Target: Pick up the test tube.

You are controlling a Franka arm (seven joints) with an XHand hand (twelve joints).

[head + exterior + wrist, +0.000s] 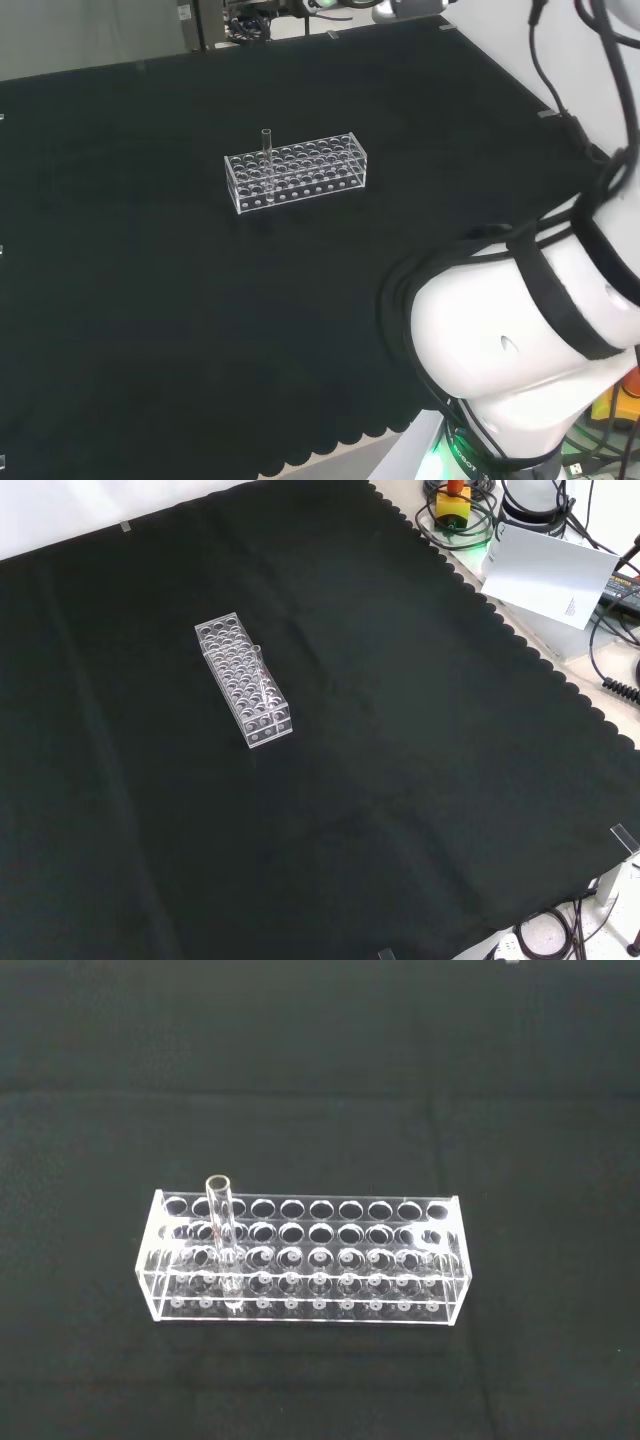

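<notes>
- Black cloth (150, 300) covers most of the bench, with a scalloped edge along one side; in the front view that edge runs down the right.
- White links of the robot arm (520, 340), wrapped with black cables and straps, take up the lower right of the head view.
- A clear plastic rack (297, 170) with rows of round holes sits on the cloth. In the head view it lies left of the arm and towards the far side, its long side running left to right. In the front view it lies left of centre, its long side running up and down the picture.
- A clear glass test tube (222, 1235) stands upright in the rack, in a hole near one end. In the head view it is near the rack's left end and its open top rises above the rack. Nothing touches it.
- A yellow and red button box (452, 502) and coiled cables sit off the cloth at the top right of the front view.
- The state of the hand's fingers, whether spread or curled, cannot be told.
</notes>
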